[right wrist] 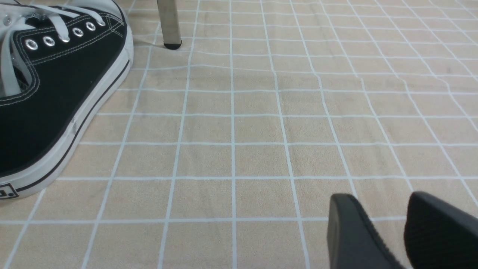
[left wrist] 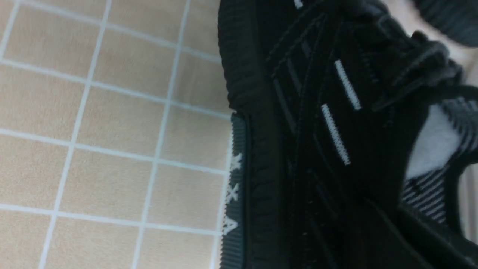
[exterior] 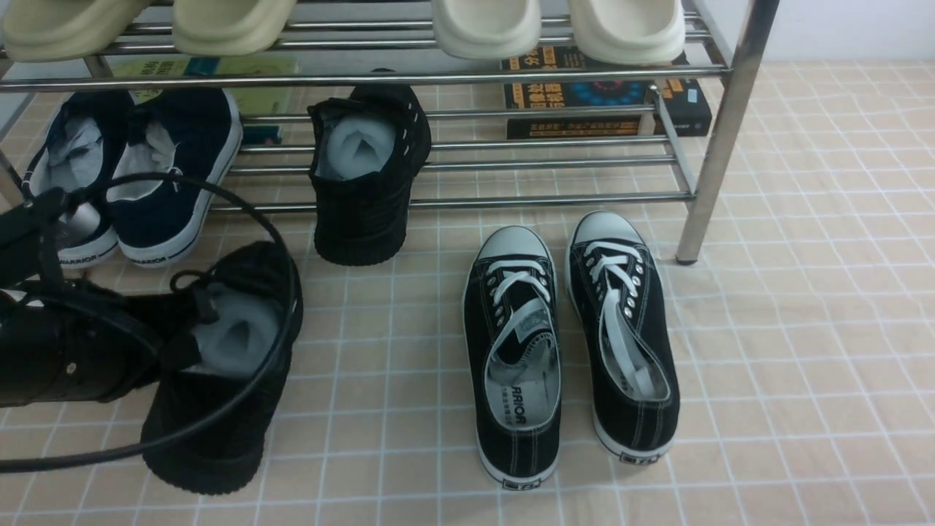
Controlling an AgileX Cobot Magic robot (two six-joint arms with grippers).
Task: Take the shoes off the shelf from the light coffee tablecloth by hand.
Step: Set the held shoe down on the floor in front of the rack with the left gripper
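One black knit shoe rests on the light coffee tablecloth at the front left, pale stuffing showing. My left gripper reaches in from the left and is shut on its collar. The left wrist view shows this shoe's side very close, its ribbed sole against the cloth; the fingers there are lost in the dark. The other black knit shoe sits on the lower rails of the silver shelf, heel jutting out over the front. My right gripper hovers low over bare cloth, open and holding nothing; it is outside the front view.
Navy canvas shoes sit on the lower tier at the left. A pair of black canvas sneakers with white toe caps lies on the cloth in the middle. Books lie under the shelf; cream slippers sit on the upper tier. A shelf leg stands ahead of the right gripper.
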